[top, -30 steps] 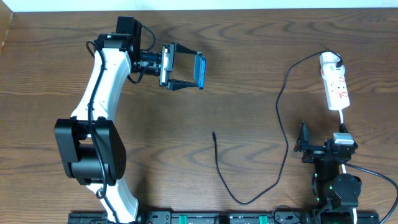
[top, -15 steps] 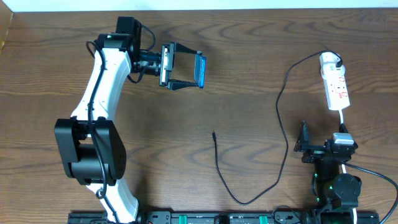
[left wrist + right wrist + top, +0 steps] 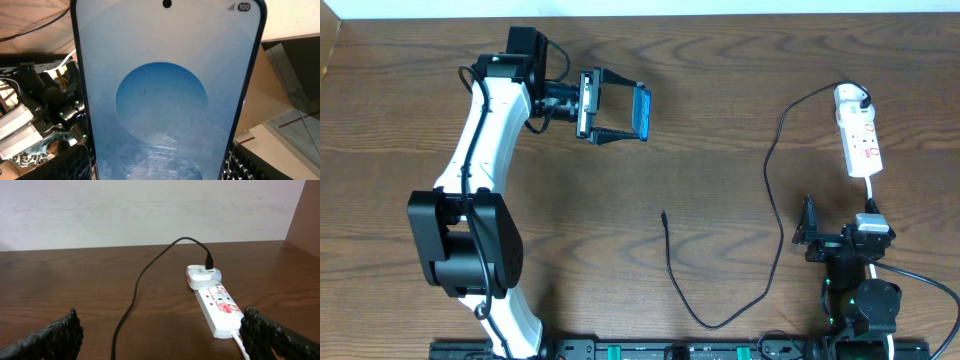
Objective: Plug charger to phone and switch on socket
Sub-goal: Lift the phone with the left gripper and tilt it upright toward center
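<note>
My left gripper is shut on the phone and holds it on edge above the table at the back middle. In the left wrist view the phone's blue screen fills the frame between the fingers. The black charger cable runs from its plug tip at the table's middle, loops near the front, then goes up to the white adapter in the white socket strip at the right. My right gripper is open and empty near the front right, below the socket.
The socket's white cord runs toward the right arm's base. The cable lies on the table ahead and to the left of my right gripper. A wall stands behind the table's far edge.
</note>
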You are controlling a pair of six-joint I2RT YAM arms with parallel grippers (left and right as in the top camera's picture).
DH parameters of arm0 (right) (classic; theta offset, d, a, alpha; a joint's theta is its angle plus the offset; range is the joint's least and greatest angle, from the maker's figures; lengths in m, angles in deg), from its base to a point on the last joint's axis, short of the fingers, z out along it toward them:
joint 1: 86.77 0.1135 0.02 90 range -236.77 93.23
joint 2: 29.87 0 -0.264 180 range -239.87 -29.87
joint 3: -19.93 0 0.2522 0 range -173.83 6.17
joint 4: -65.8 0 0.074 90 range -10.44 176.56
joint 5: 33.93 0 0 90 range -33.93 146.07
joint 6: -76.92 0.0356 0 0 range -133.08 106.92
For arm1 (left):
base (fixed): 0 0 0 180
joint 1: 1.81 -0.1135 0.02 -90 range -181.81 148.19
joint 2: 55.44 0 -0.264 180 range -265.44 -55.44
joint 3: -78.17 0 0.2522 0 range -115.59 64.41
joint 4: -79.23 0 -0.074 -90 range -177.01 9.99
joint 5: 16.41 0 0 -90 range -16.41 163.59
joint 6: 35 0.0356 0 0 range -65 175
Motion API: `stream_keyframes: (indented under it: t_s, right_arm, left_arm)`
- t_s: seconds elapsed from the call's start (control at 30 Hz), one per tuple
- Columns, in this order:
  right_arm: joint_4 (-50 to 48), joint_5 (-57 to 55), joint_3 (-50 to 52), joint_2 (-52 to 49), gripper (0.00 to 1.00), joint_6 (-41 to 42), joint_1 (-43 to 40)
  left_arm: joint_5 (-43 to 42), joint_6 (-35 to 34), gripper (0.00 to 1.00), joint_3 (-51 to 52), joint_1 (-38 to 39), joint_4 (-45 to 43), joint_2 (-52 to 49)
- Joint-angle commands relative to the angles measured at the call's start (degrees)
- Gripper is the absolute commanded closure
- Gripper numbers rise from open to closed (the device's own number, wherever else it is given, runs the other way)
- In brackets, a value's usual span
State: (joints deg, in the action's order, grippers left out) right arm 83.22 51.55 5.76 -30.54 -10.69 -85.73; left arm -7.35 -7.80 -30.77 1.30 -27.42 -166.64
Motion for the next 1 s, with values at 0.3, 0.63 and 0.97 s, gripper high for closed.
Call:
stream_keyframes:
  t_s: [0.3, 0.63, 0.97]
  right_arm:
    - [0.2, -0.3, 0.1, 0.3, 0.01, 0.6, 0.5]
    - [0.2, -0.3, 0.1, 0.3, 0.01, 0.6, 0.5]
    - [0.2, -0.3, 0.1, 0.3, 0.01, 0.6, 0.5]
  left_arm:
    - [-3.5, -4.4, 0.93, -0.9, -0.2, 0.1, 2.0]
    - [-3.5, -4.6, 0.93, -0.9, -0.2, 0.1, 2.0]
    - [-3.5, -4.6, 0.93, -0.9, -0.2, -0.1, 2.0]
